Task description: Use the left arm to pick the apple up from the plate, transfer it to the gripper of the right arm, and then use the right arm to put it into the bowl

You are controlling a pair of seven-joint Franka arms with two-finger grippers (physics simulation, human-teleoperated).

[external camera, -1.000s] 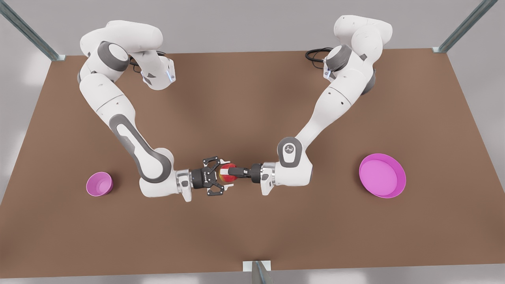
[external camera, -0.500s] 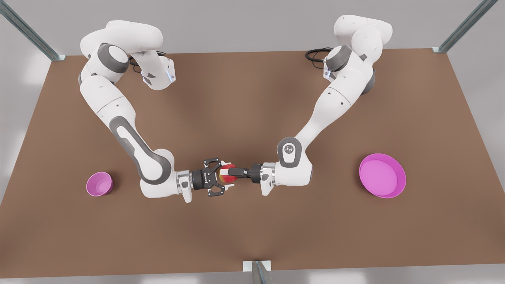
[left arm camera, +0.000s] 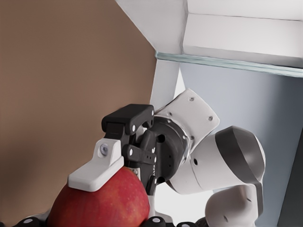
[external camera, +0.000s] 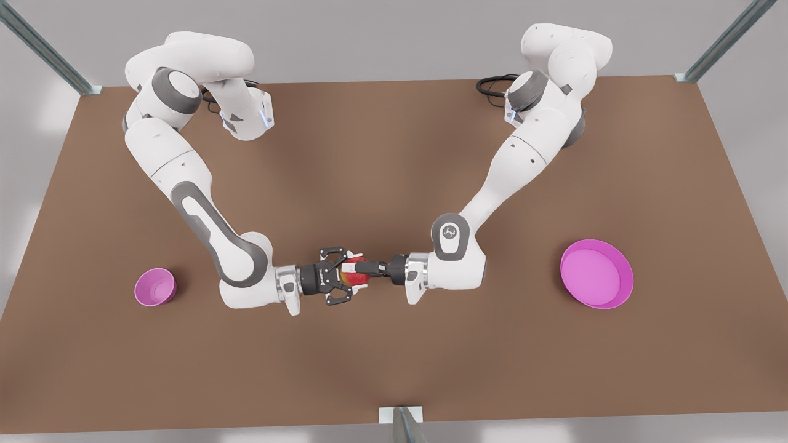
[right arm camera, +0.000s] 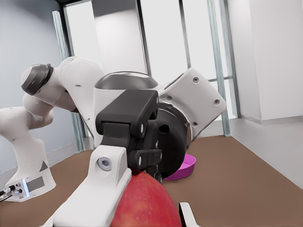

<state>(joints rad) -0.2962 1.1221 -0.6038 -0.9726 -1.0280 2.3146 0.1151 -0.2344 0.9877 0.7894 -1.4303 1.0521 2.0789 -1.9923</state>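
Mid-table, the left gripper (external camera: 359, 268) pinches the apple (external camera: 352, 272) (right gripper (external camera: 342, 278) spread around it); releasing early would drop it.

The apple (external camera: 354, 275) is mostly buried between the two grippers, and both wrist views chop it off at the frame edge.

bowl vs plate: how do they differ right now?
Size: the bowl is far narrower than the plate. Shape: the bowl is deep and cup-like, the plate wide and shallow with a low rim. Place: the bowl sits at the front view's left, the plate at its right, with both arms between them. Shared: both are magenta-pink, round, empty and upright on the table.
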